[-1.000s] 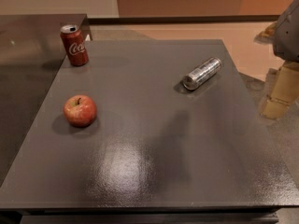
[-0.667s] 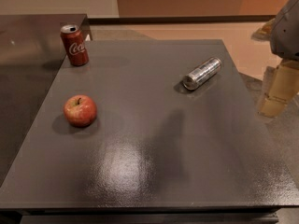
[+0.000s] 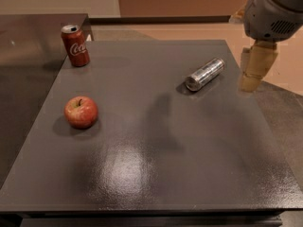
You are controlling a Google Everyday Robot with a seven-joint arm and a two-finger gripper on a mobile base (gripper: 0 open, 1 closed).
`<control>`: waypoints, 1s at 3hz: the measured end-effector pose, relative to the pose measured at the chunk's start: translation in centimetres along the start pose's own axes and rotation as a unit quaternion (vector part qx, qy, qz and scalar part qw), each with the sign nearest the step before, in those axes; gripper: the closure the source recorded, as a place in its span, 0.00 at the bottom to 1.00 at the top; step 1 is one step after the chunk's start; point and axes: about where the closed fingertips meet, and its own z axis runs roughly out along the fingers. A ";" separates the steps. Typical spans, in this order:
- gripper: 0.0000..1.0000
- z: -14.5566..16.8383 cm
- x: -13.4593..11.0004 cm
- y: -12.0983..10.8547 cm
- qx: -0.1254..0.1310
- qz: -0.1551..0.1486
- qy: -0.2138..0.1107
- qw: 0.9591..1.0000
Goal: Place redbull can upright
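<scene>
Silver-grey and slim, the redbull can (image 3: 204, 74) lies on its side on the dark table (image 3: 156, 174), toward the far right. Your gripper (image 3: 255, 70) hangs by the table's right edge, near the can but apart from it, and it is wide open. A red Coca-Cola can (image 3: 75, 45) stands upright at the far left corner, and an apple (image 3: 81, 112) sits nearer, on the left.

Pincer (image 3: 253, 74) downward at far right, beneath grey wrist (image 3: 274, 13).
</scene>
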 end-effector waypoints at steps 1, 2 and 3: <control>0.00 2.5 -1.6 -4.2 -0.010 -0.043 0.003 0.999; 0.00 5.2 -2.7 -7.7 -0.029 -0.084 0.008 0.996; 0.00 7.6 -2.4 -10.0 -0.049 -0.120 0.010 0.992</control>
